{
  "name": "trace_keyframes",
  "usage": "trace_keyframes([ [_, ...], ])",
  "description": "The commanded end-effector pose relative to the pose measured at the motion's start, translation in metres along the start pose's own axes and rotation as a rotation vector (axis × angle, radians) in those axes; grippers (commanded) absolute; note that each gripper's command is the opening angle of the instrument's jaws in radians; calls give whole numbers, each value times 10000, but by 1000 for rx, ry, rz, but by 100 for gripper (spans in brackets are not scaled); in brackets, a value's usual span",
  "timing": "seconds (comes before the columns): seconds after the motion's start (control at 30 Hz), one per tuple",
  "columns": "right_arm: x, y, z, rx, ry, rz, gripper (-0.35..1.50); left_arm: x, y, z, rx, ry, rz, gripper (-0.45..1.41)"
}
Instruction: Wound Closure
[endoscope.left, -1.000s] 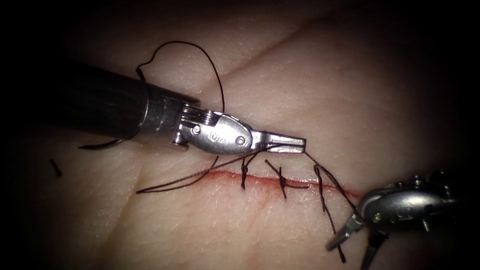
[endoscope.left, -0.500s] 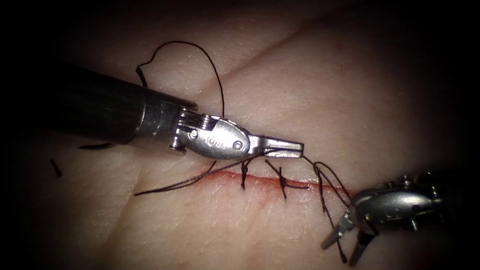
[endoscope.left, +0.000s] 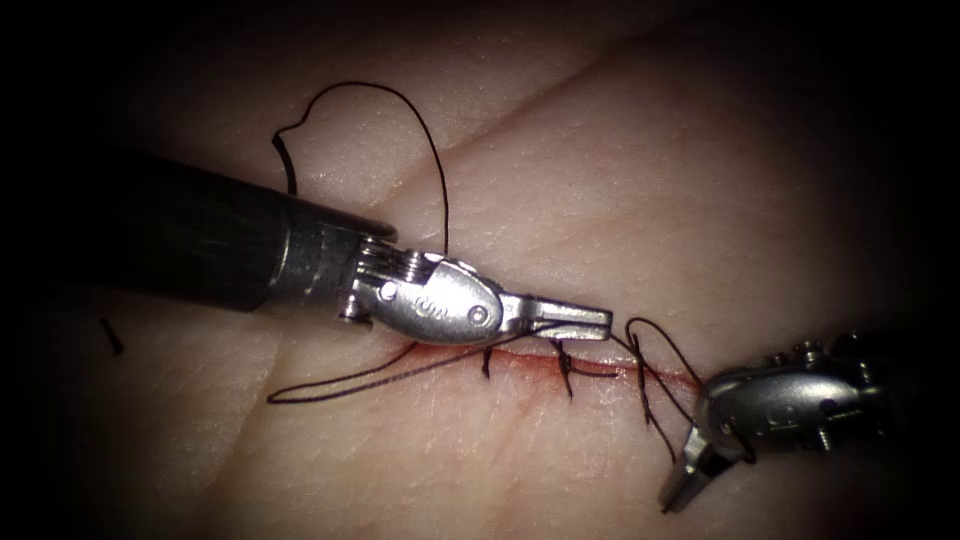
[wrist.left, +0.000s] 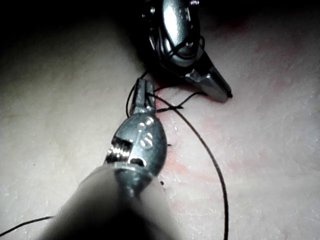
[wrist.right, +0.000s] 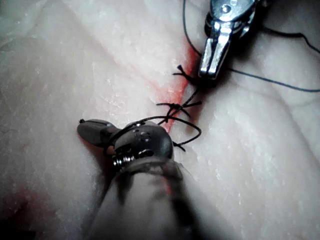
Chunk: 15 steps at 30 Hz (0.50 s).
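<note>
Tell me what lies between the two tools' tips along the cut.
In the endoscope view, between the left tool and the right tool lie a loop of thread and the cut with its red fluid.

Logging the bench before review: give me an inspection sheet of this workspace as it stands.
Surface: tissue, creased, with a cut across it and red fluid along the cut.
Job's things: thread arcs over the tissue and trails along the cut; knotted stitches cross the cut.
Clutter: a cut end of thread lies on the tissue at far left.
Grippers: left tool, fingers shut on thread just above the cut; right tool, fingers shut on thread by the cut's right end, with thread looped round it.
Cables: nothing seen.
Surroundings: dark, nothing seen.
</note>
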<state>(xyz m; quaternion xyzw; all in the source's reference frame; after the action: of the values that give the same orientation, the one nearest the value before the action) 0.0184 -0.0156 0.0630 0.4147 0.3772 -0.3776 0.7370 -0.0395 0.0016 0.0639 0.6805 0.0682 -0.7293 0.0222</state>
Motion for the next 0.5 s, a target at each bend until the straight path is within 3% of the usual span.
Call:
trace_keyframes([
  [0.03,3,7,4,-4,16,-2,-35,-3,7,7,0,-1,4,-45],
  [0.5,18,16,-37,-40,78,11,-35,10,123,8,-56,-53,5,-45],
])
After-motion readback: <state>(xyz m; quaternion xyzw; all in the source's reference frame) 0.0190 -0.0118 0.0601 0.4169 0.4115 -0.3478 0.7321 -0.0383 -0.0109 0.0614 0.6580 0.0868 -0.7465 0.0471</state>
